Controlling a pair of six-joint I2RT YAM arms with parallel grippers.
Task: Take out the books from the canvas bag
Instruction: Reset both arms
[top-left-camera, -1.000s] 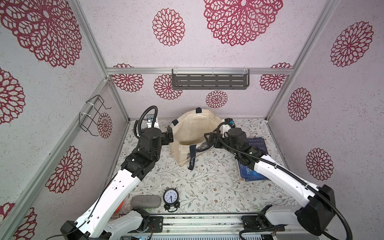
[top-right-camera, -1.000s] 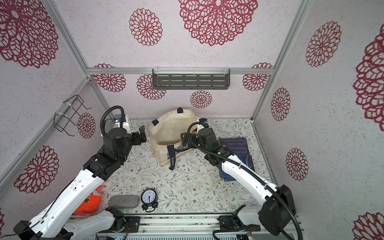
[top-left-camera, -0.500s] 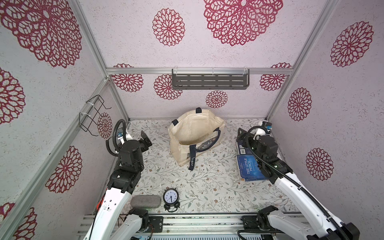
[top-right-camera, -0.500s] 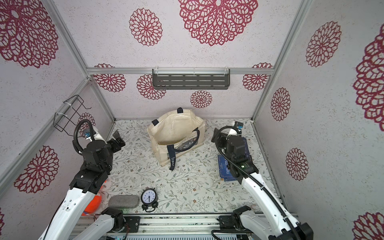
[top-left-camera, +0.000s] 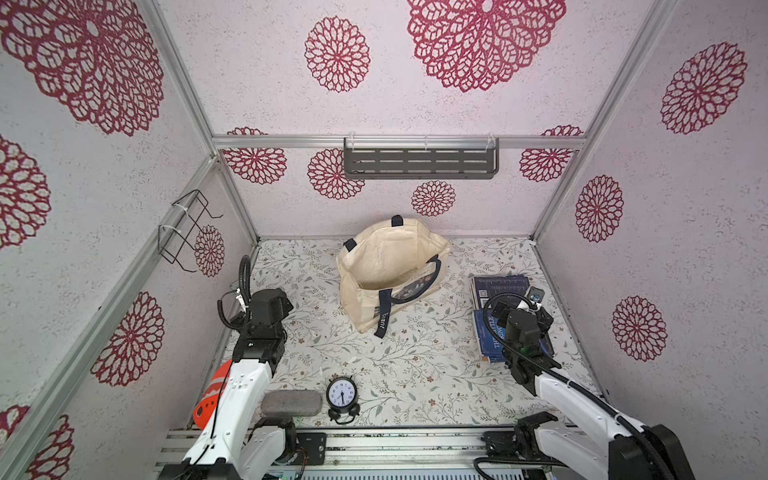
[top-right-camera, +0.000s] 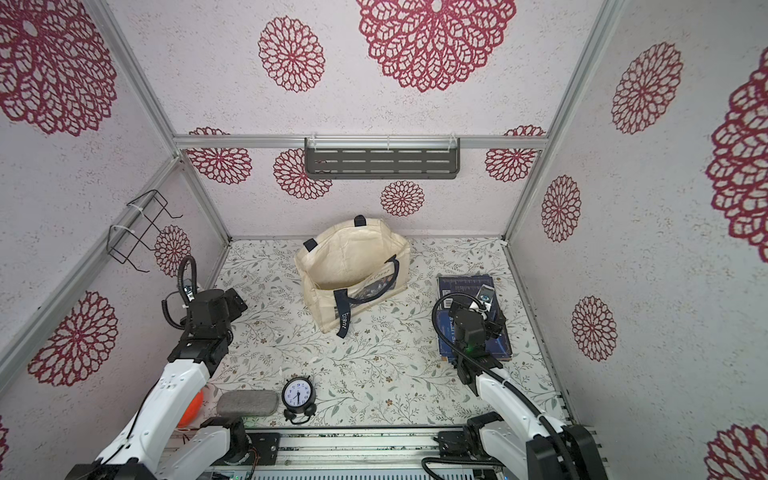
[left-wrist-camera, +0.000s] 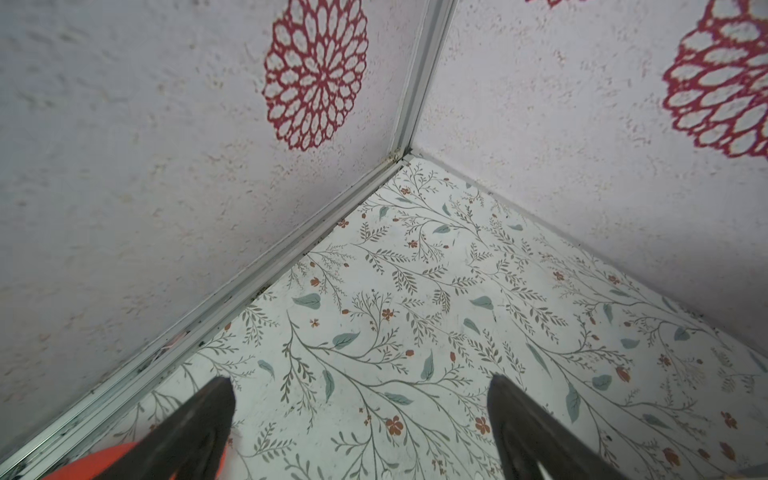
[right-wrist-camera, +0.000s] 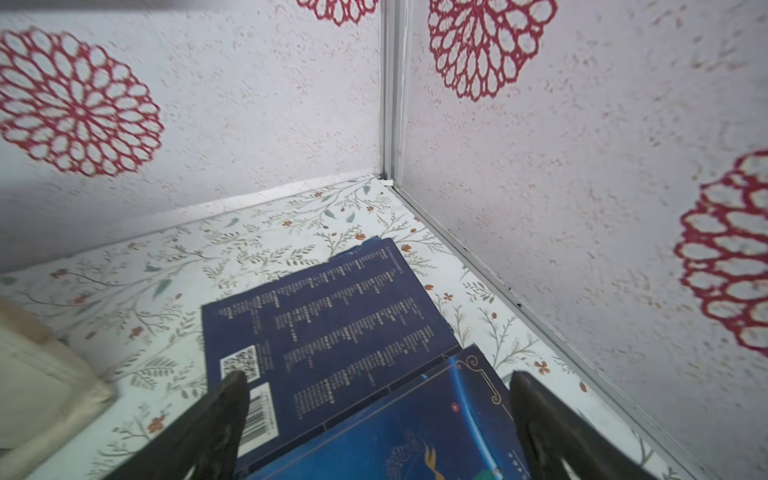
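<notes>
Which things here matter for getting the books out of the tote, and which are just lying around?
For the job: canvas bag; books.
Just lying about: alarm clock; grey pouch; orange object; wall shelf.

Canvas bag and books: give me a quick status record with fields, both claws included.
bag: floppy cream canvas bag with navy strap handles, mouth open, mid-table
books out: two thin dark navy rectangular books, overlapping, flat on the floral table, right side
books inside bag: cannot tell
left claw: open, empty, over bare table
right claw: open, empty, above the books
</notes>
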